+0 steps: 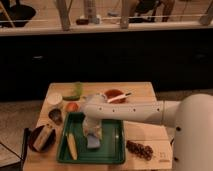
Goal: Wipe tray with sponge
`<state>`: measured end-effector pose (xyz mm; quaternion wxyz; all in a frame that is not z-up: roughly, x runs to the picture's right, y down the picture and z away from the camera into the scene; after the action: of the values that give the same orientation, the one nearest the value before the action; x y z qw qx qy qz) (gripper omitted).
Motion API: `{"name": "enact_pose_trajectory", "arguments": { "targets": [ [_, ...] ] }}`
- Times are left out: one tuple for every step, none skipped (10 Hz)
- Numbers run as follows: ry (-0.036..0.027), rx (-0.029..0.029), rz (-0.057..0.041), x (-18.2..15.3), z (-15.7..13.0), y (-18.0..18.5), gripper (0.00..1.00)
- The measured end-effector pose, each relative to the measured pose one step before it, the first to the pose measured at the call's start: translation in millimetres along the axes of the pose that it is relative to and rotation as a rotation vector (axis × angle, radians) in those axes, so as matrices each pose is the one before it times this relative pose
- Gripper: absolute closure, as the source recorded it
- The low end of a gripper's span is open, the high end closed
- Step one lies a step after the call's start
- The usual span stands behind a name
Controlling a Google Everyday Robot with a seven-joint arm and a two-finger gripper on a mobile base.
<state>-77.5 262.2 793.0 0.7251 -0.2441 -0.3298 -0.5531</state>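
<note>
Wooden table (140, 90) with tableware all over it. The white arm (135, 111) comes in from the right and bends down over the green tray (117, 150) at the front edge. The gripper (92, 131) is down inside the tray, right on top of the light-blue sponge (93, 143), honestly can't tell if it's actually gripping it. A yellow corn piece (71, 146) lies in the tray, left of the sponge
</note>
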Motion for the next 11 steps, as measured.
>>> {"name": "enact_pose_trajectory", "arguments": {
  "targets": [
    [-0.00625,0.00058,0.00639,-0.20,1.17,4.62,1.00],
    [-0.00243,0.00062,0.00052,-0.44,0.39,-0.29,1.00],
    [-0.00056,-0.00023,-0.00251,-0.43,0.26,-1.20,1.00],
    [0.00009,0.00009,0.00079,0.11,-0.04,0.38,1.00],
    [0.00003,-0.00010,0.00000,-0.03,0.01,0.06,1.00],
    [-0.00006,0.00000,-0.00047,-0.03,0.05,-0.26,1.00],
    [0.00024,0.00010,0.00103,0.18,-0.12,0.48,1.00],
    [0.00005,0.00002,-0.00015,0.02,0.00,-0.10,1.00],
    [-0.00005,-0.00001,-0.00006,-0.04,0.01,-0.02,1.00],
    [0.00003,0.00000,0.00013,0.03,0.00,0.08,1.00],
    [-0.00047,0.00015,0.00026,-0.05,0.22,0.05,1.00]
  ]
}}
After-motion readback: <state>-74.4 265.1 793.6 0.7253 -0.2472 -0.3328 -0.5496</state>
